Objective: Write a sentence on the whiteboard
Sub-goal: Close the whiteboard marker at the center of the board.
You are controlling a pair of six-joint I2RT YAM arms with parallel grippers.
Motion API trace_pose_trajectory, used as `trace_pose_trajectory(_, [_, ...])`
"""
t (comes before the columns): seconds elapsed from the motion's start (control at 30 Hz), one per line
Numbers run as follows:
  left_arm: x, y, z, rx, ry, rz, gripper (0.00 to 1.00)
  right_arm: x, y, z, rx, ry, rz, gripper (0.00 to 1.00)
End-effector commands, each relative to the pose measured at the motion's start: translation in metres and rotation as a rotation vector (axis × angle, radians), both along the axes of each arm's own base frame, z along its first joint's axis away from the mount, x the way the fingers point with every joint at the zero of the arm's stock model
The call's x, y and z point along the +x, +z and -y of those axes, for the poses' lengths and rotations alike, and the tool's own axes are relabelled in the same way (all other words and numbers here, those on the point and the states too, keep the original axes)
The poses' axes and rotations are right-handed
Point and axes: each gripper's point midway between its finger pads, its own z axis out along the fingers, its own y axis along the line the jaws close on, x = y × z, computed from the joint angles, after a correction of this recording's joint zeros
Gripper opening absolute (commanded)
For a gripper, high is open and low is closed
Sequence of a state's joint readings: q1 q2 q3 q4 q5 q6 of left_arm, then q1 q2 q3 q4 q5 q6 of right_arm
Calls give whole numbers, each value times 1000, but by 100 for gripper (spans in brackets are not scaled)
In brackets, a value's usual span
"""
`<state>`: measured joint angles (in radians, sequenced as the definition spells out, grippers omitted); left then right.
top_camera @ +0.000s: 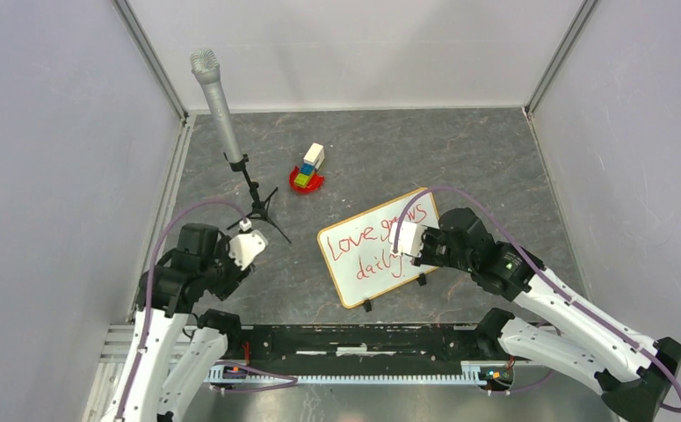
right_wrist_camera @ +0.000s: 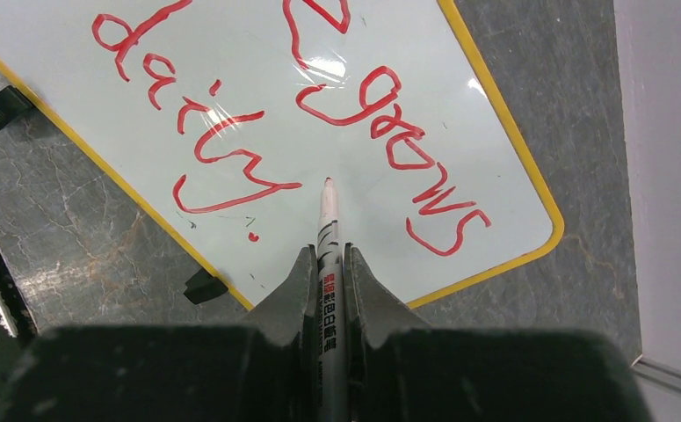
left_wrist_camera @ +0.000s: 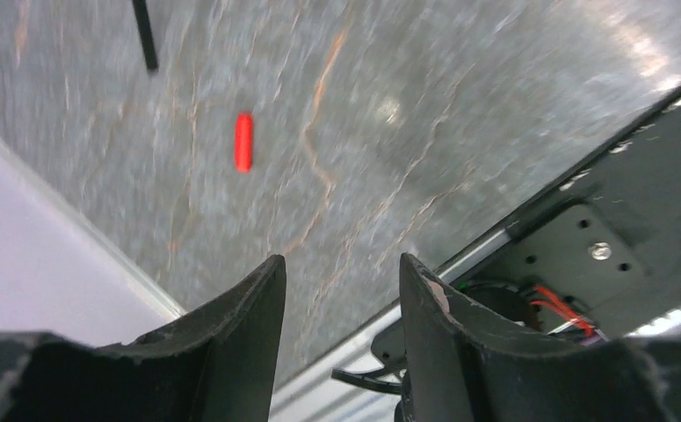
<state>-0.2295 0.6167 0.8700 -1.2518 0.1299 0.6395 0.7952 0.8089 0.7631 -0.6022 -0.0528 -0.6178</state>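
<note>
Right end effector (right_wrist_camera: 328, 257) pinching marker (right_wrist_camera: 327, 215), tip over whiteboard (right_wrist_camera: 464, 132), inside its frame

Whiteboard (top_camera: 347, 283) reads "Love grows daily."; marker (right_wrist_camera: 329, 264) print illegible.

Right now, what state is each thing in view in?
whiteboard: lying flat on the table, written on.
sentence: complete, ending in a full stop.
marker: uncapped, tip over the whiteboard.
right tool: shut on the marker.
red cap: off, lying loose on the table.
left tool: open, empty.
microphone: upright on its tripod.
toy boat: upright, carrying blocks.
</note>
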Motion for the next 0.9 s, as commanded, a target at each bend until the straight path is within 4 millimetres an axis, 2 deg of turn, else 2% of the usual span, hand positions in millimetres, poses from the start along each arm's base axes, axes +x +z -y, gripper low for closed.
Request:
trace_pose_trajectory(0.0, [-2,-30,-56,235,215,-29,56,7,27,-10,72,-1,39,0])
trace_pose_trajectory(0.07, [-4,-45,-65,277,264,-78,56,7,26,-11,73,-1,35,0])
trace_pose_trajectory(0.17, [5,-58,-64,248,294,-114,57,7,25,-10,71,0,33,0])
trace_pose_trajectory(0.37, [37,-72,-79,185,307,-180,56,7,25,-5,62,-17,36,0])
trace_pose_trajectory(0.67, [78,-89,-69,103,153,-131,56,10,23,-3,64,-30,16,0])
trace_pose_trajectory(0.87, [96,-102,-67,88,100,-127,54,9,18,-1,59,-35,6,0])
